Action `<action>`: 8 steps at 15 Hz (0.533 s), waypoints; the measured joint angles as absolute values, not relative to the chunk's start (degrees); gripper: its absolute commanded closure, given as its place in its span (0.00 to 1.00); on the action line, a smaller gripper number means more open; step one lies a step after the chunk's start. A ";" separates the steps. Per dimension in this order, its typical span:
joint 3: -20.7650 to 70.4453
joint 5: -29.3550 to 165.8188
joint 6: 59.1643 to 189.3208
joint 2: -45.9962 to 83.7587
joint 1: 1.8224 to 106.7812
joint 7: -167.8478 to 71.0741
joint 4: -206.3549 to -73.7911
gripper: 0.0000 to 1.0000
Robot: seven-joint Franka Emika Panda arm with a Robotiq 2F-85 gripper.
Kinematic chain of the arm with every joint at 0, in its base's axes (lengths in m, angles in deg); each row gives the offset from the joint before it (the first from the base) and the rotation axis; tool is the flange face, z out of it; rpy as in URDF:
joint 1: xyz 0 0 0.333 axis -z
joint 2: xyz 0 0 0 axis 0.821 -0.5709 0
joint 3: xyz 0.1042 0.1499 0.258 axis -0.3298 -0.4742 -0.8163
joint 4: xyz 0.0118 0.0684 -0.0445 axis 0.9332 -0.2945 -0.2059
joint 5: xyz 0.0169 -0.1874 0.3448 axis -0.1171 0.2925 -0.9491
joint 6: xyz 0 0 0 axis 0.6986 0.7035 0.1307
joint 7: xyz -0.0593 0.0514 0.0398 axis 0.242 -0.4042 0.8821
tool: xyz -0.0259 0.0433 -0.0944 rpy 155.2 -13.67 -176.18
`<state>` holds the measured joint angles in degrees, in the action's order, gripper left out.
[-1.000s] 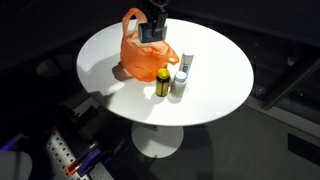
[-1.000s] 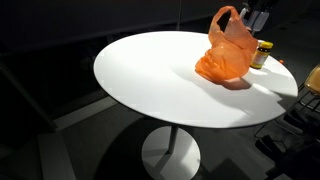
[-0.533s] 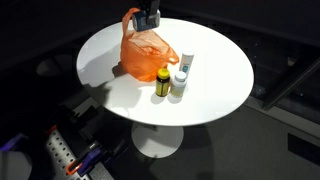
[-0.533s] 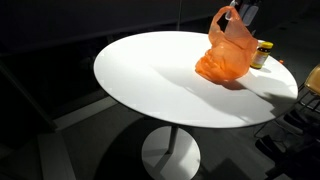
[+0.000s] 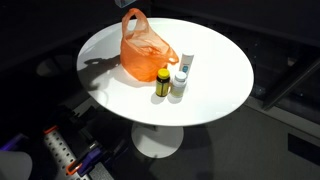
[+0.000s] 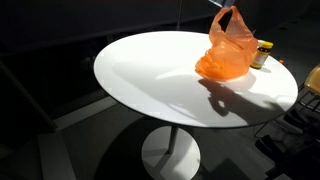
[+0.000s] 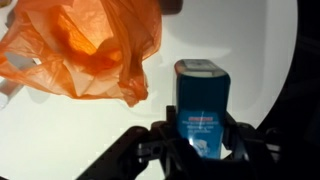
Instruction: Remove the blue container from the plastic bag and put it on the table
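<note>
In the wrist view my gripper [image 7: 200, 140] is shut on the blue container [image 7: 201, 100], a tall blue box with a printed label, held in the air above the white table. The orange plastic bag [image 7: 85, 50] lies below and to the left of it. The bag stands on the round white table in both exterior views [image 5: 147, 52] [image 6: 226, 50]. The gripper is out of both exterior views, above their top edges, where the bottom of the container still shows.
A yellow-capped bottle [image 5: 163, 82] and a white bottle [image 5: 181, 76] stand beside the bag on the white table [image 5: 215, 75]. The yellow-lidded bottle also shows behind the bag [image 6: 262, 54]. The table [image 6: 150, 85] has a central pedestal; dark floor surrounds it.
My gripper has risen with the blue container, from just above the bag up to the top edge of both exterior views. The bag has settled and stays on the table.
</note>
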<state>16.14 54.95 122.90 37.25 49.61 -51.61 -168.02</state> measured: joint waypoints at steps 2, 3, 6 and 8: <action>15.11 52.07 124.24 37.17 48.36 -47.96 -168.45 0.82; 14.60 50.61 124.84 36.93 47.73 -46.25 -168.80 0.82; 13.03 47.45 126.24 35.22 46.04 -42.42 -169.99 0.82; 12.02 46.85 126.99 33.41 45.26 -41.48 -170.70 0.82</action>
<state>12.02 46.85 126.99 33.41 45.26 -41.48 -170.70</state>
